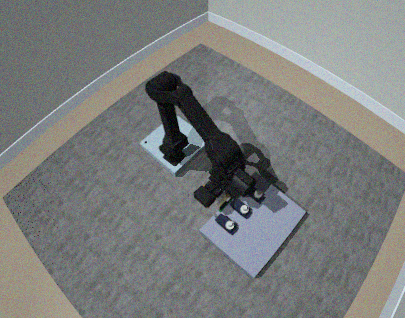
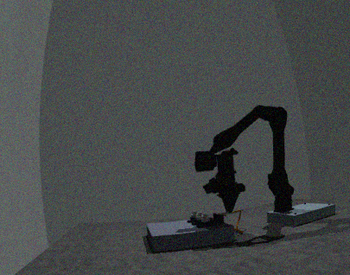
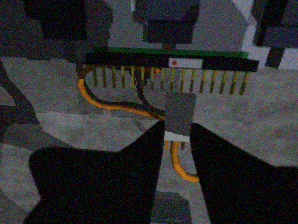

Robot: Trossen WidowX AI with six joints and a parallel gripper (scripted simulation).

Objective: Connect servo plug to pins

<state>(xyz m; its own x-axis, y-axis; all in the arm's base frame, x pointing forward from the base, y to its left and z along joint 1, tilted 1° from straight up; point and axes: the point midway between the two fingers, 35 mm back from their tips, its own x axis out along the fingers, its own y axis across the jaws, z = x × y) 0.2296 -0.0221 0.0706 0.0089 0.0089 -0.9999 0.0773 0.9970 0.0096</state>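
Note:
My gripper (image 3: 176, 127) (image 2: 229, 211) points down and is shut on the plug (image 3: 179, 112), a flat grey block with a pale rear edge. The orange wire (image 3: 176, 162) leaves the left side of its rear. The row of pins (image 3: 212, 81) sticks out from the dark header of the holder toward the plug. The white band (image 3: 192, 63) has a red dot (image 3: 174, 62) at its left end. The plug's front edge appears just short of the pin tips, roughly square to the row and slightly left of the band's middle. Its height against the pins cannot be told, and its holes are hidden.
The holder stands on a pale lilac block (image 1: 262, 240) (image 2: 164, 238). Servos with white horns (image 1: 230, 225) (image 1: 244, 209) stand on it. The orange lead (image 3: 90, 99) loops left of the plug, near the pins. The arm's pale base plate (image 1: 152, 145) (image 2: 313, 213) is behind.

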